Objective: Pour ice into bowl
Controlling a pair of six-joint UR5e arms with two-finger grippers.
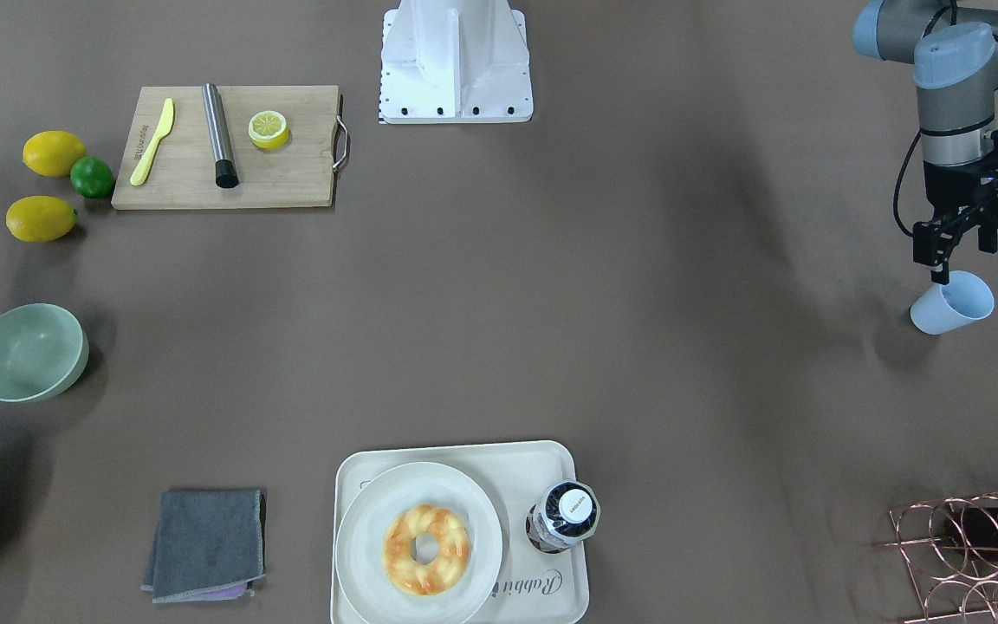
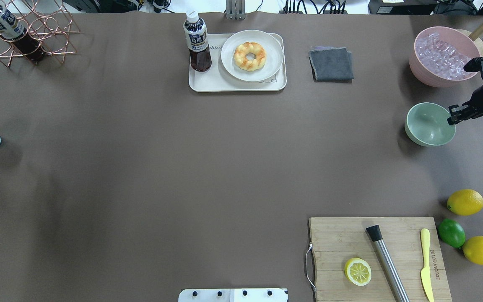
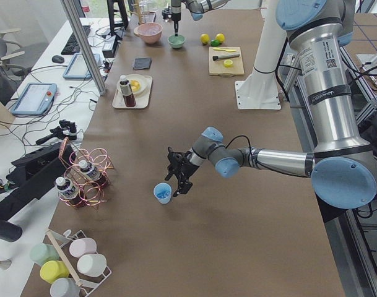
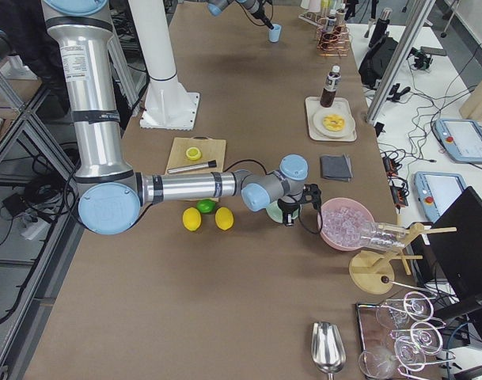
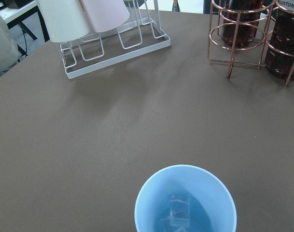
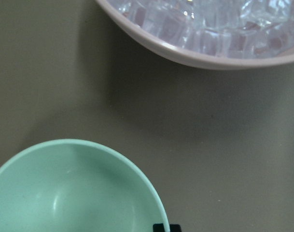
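Note:
The pale mint-green bowl stands well in from the table's edge on my right side, next to the pink tub; it also shows in the overhead view and the right wrist view. My right gripper is shut on the bowl's rim; one fingertip shows at the rim. My left gripper is open above a light blue cup. The left wrist view shows the cup from above with a few clear ice cubes inside.
A pink tub full of ice stands just beyond the bowl. Lemons and a lime lie beside a cutting board. A tray holds a doughnut plate and bottle. A grey cloth and a copper bottle rack are at the far side.

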